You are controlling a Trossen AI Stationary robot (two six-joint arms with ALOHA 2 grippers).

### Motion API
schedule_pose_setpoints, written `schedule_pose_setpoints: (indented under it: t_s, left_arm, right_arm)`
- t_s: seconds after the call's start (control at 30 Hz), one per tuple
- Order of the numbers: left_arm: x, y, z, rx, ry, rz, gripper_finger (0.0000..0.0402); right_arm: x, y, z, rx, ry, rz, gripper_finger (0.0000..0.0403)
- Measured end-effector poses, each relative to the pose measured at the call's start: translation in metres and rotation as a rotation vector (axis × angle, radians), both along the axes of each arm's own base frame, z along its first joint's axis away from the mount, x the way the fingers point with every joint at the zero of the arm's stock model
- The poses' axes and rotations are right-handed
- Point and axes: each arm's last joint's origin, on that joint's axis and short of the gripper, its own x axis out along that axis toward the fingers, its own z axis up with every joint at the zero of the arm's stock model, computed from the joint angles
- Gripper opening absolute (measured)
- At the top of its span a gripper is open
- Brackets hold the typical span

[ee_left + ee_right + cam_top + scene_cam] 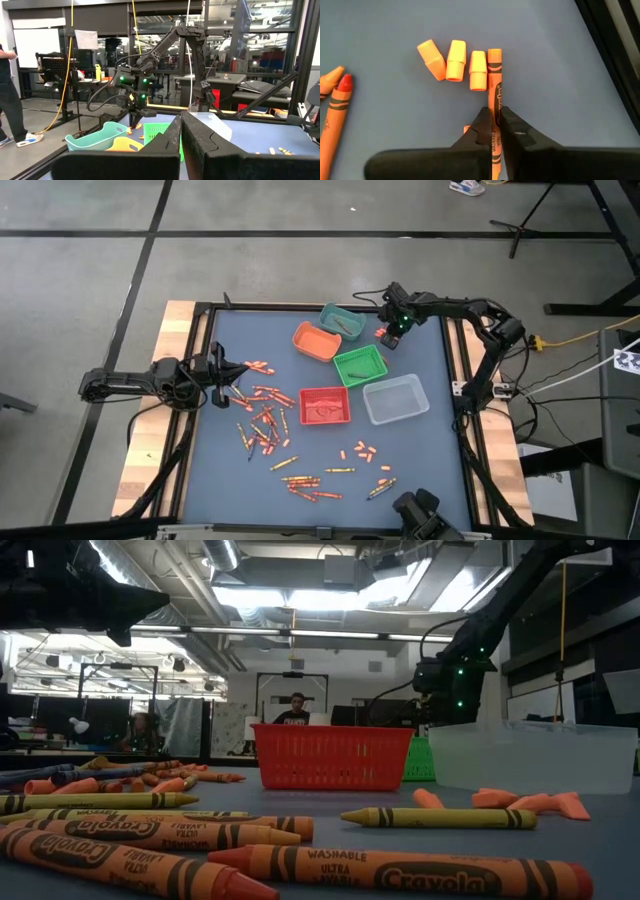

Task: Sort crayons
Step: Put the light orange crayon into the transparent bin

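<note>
Many crayons [262, 415], mostly orange, lie scattered on the blue mat at the left and near the front. At the far right, beside the teal bin [341, 321], my right gripper [388, 337] points steeply down and is shut on one orange crayon [494, 75]. Three short orange stubs [456, 60] lie right next to that crayon. My left gripper [238, 372] waits at the table's left edge, shut [181, 135] and roughly level, touching nothing. My right gripper pinches the orange crayon's wrapped shaft [495, 107], about its middle, between its two fingers, one on each long side. The fingers come from above, pointing steeply down. The crayon lies flat on the mat, its blunt end [494, 52] beside the stubs.
An orange bin [316, 340], a green bin [359, 365], a red bin [324, 405] and a clear bin [395, 399] stand mid-table. A red-tipped crayon [337, 115] lies near the right gripper. People show in the room beyond the table.
</note>
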Motion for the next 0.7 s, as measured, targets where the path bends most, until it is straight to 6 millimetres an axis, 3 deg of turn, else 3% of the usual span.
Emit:
schedule_pose_setpoints:
  t_s: [0.17, 0.37, 0.7]
  left_arm:
    - [0.000, 0.000, 0.000, 0.000, 0.001, 0.000, 0.0000]
    - [0.000, 0.000, 0.000, 0.000, 0.000, 0.001, 0.0000]
    - [0.000, 0.000, 0.000, -0.001, 0.000, 0.006, 0.0000]
  right_arm:
    - [0.000, 0.000, 0.000, 0.000, 0.000, 0.000, 0.0029]
    - [0.002, -0.003, 0.009, 0.028, 0.035, 0.028, 0.0009]
    - [-0.003, 0.003, 0.053, 0.047, 0.056, 0.049, 0.0012]
